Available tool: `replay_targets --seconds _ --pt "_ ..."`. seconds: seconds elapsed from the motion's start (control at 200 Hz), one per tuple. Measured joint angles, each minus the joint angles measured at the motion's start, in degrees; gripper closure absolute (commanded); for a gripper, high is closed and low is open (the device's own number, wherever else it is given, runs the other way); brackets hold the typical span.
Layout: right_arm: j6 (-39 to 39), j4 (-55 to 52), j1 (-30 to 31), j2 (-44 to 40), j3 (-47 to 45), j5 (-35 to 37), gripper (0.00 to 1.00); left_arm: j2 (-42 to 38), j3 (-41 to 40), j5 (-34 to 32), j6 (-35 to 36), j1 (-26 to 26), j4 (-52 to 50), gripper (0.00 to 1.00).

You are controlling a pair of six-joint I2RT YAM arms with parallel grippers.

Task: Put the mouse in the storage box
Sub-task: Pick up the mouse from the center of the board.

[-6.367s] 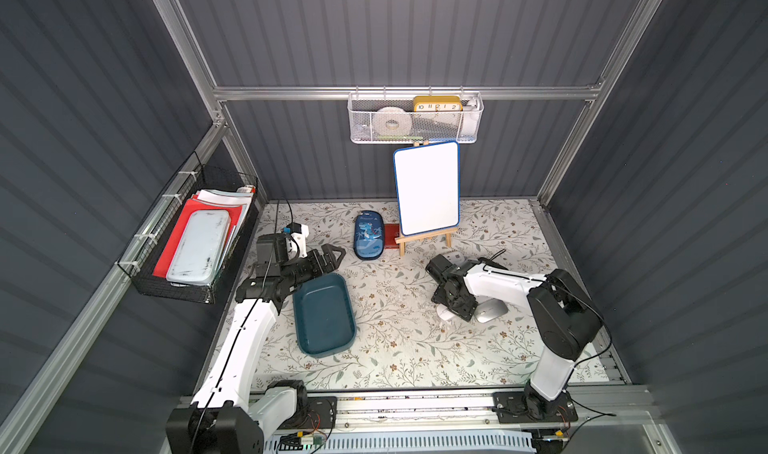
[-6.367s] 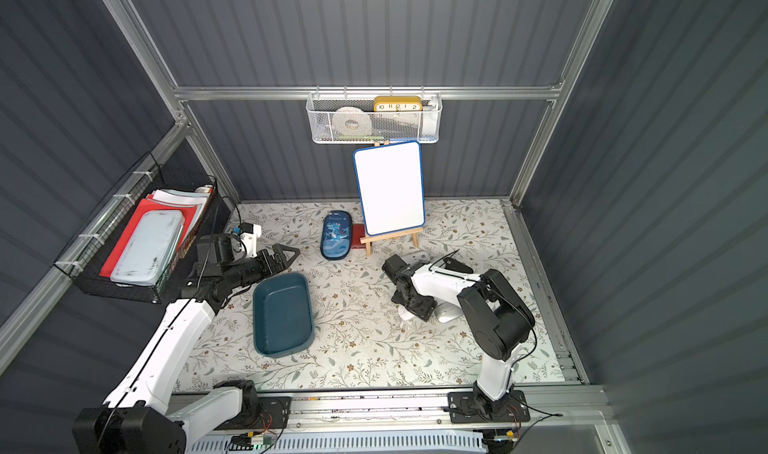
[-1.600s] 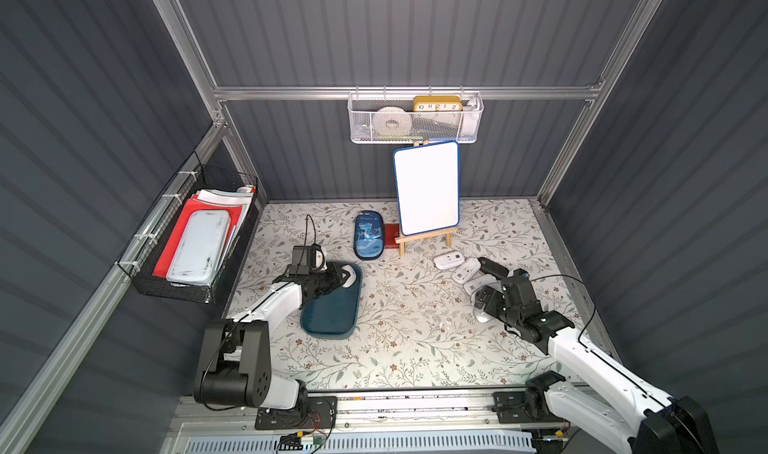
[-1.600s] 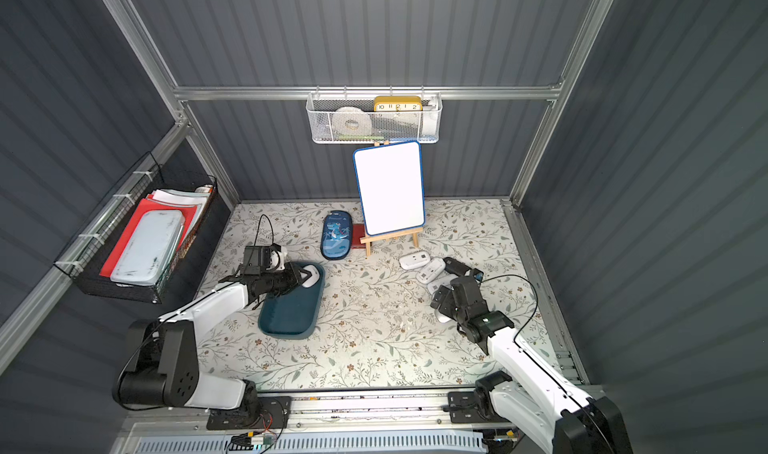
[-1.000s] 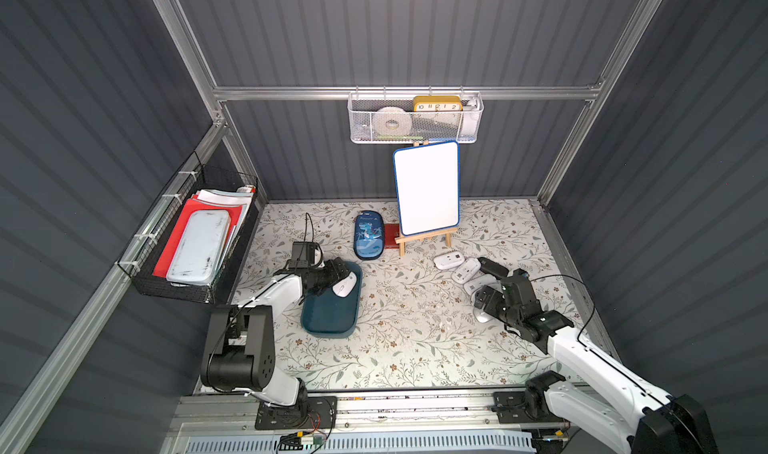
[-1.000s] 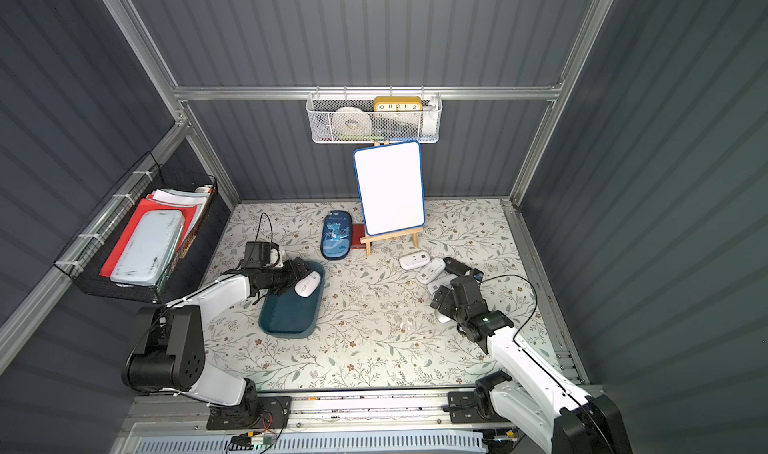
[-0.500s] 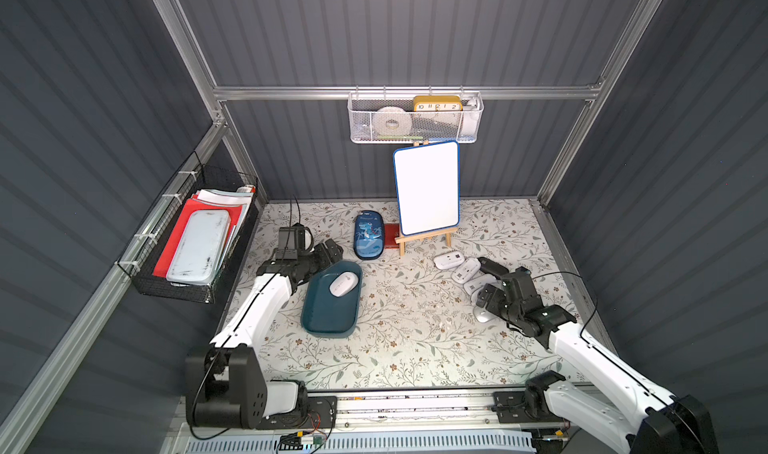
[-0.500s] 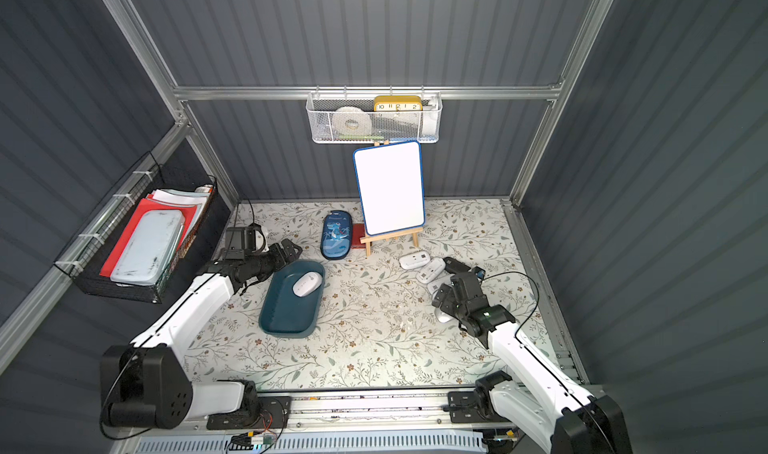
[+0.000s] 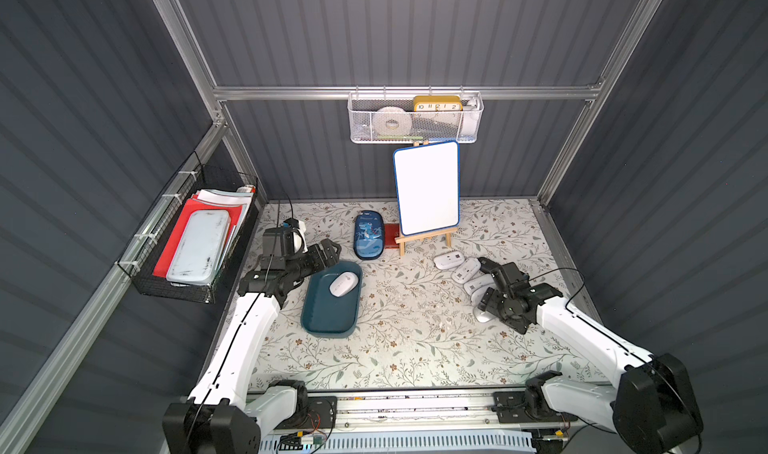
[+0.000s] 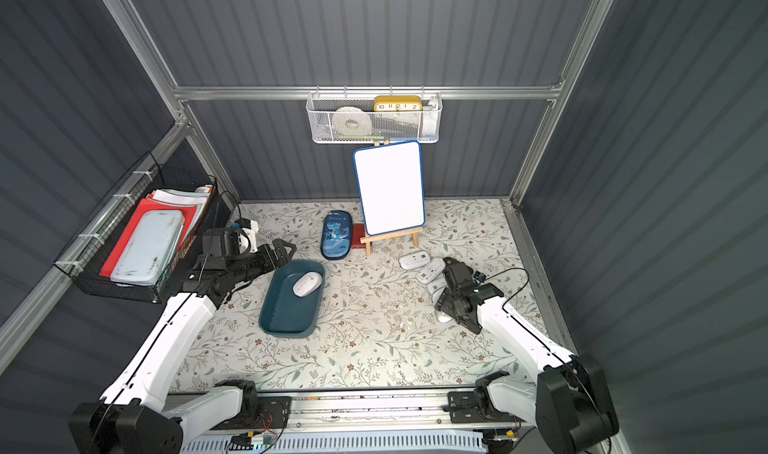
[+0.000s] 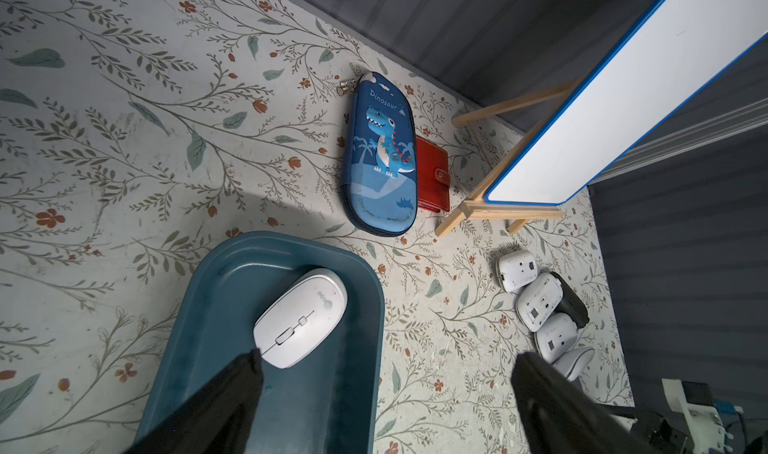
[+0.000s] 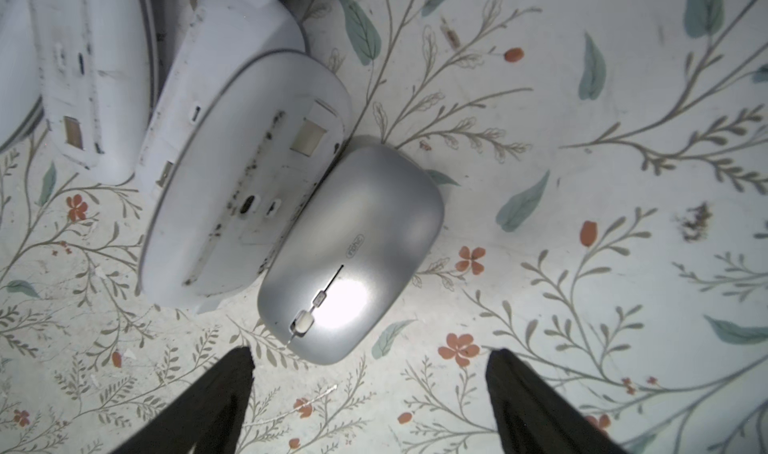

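The dark teal storage box (image 9: 328, 319) (image 10: 286, 315) lies on the floral mat at the left. A white mouse (image 9: 344, 283) (image 10: 307, 283) (image 11: 300, 318) rests button-side up in its far end. My left gripper (image 9: 328, 250) (image 10: 284, 248) (image 11: 384, 360) hangs open just beyond the box's far left corner and holds nothing. At the right, a silver mouse (image 9: 482, 317) (image 12: 353, 256) lies on the mat, touching an upturned white mouse (image 12: 232, 182). My right gripper (image 9: 487, 306) (image 12: 370, 360) is low over it, open, its fingertips just short of the mouse.
Upturned white mice (image 9: 449, 260) (image 11: 540, 302) lie in a row running back from the silver one. A blue dinosaur pencil case (image 9: 368, 236), a red wallet (image 9: 390, 242) and a whiteboard on an easel (image 9: 426, 190) stand at the back. Wire baskets hang on the left wall (image 9: 187, 240) and back wall (image 9: 415, 117).
My left gripper has let go of the white mouse in the box and drawn back toward the far left. The right gripper has moved over the silver mouse.
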Motion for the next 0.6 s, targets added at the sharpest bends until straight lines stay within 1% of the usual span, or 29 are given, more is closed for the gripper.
replay_targets --seconds 0.105,0.175,0.245,0.36,0.545,0.6 --pt "1.2 0.8 0.0 2.6 0.0 0.4 0.06 -0.5 -0.7 0.6 0.2 0.0 0.0 0.01" --pt "2.0 1.3 0.0 5.2 0.5 0.4 0.03 -0.7 -1.0 0.9 0.4 0.0 0.0 0.01" --pt "2.8 1.5 -0.1 8.3 1.8 0.3 0.02 -0.8 -1.2 1.2 0.4 0.0 0.0 0.00" --pt "4.1 2.0 -0.1 13.6 4.7 0.3 0.02 -1.2 -1.4 1.6 0.4 0.0 0.0 0.01" --pt "6.4 3.4 -0.4 17.6 5.2 0.3 0.02 -1.6 -1.4 1.8 0.4 0.0 0.2 0.01" --pt "6.8 3.8 -0.4 18.4 5.2 0.3 0.03 -1.6 -1.4 1.9 0.4 0.0 0.2 0.01"
